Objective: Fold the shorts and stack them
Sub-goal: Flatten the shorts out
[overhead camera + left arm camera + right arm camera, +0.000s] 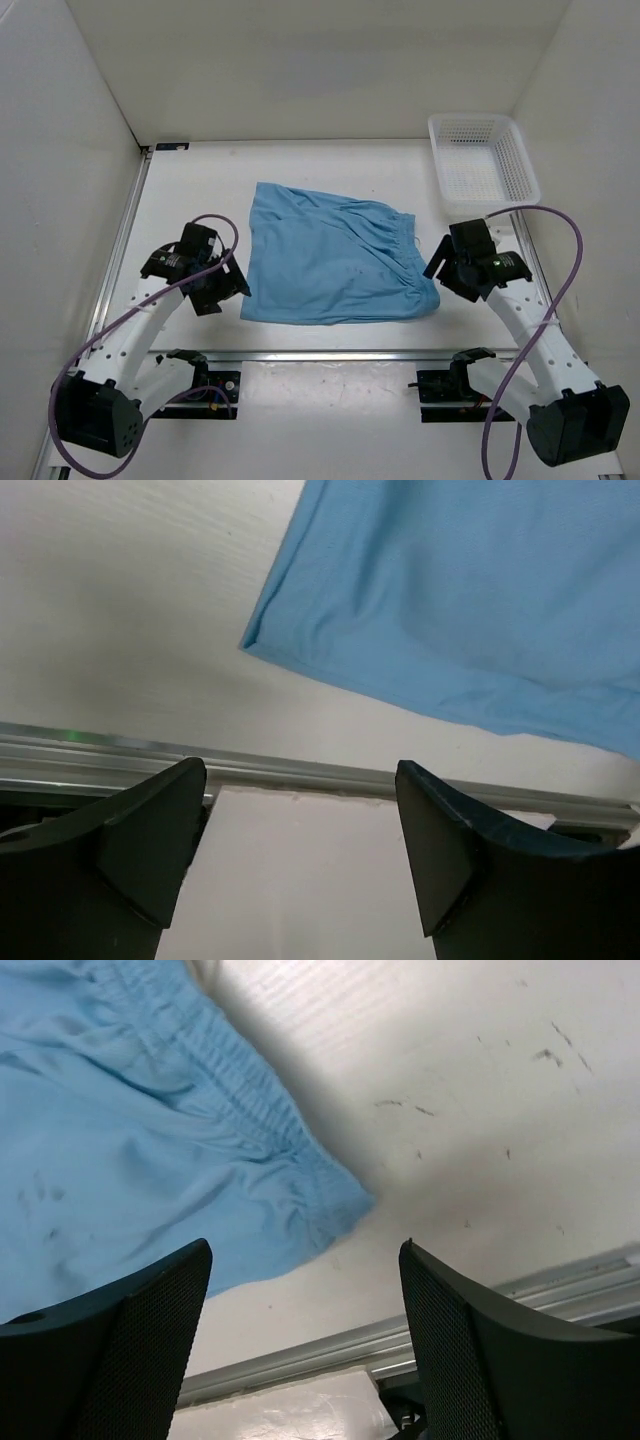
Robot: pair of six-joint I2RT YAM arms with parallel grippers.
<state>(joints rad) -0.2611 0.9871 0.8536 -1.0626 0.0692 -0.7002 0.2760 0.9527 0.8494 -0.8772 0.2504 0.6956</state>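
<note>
white table boxed in by pale walls, with a metal rail along its near edge.

item 1: the shorts. light blue, lying flat at mid-table between the two arms, well apart from the white mesh basket in the far right corner. gathered waistband on the right side, hem on the left. outline is one rough rectangle with no gap between legs; whether that means one leg already lies over the other cannot be told for sure.

item 2: left gripper. just beside the near left hem corner, not touching it. the wrist view shows the jaws spread wide, nothing between them, with the corner of the cloth lying ahead of them.

item 3: right gripper. just beside the near waistband corner, apart from it. the jaws are parted and hold nothing; the wrist view shows the waistband end ahead and to the left.

progress, as a judgement: early to middle. the cloth is laid out smooth, at most one fold made. the outline looks too broad for a finished bundle, so at least one more fold seems due, likely waistband over to hem or the reverse. no second garment or pile shows in any view, so the stacking step is not yet done and its spot is not evident. both arms look poised for a corner grasp.
</note>
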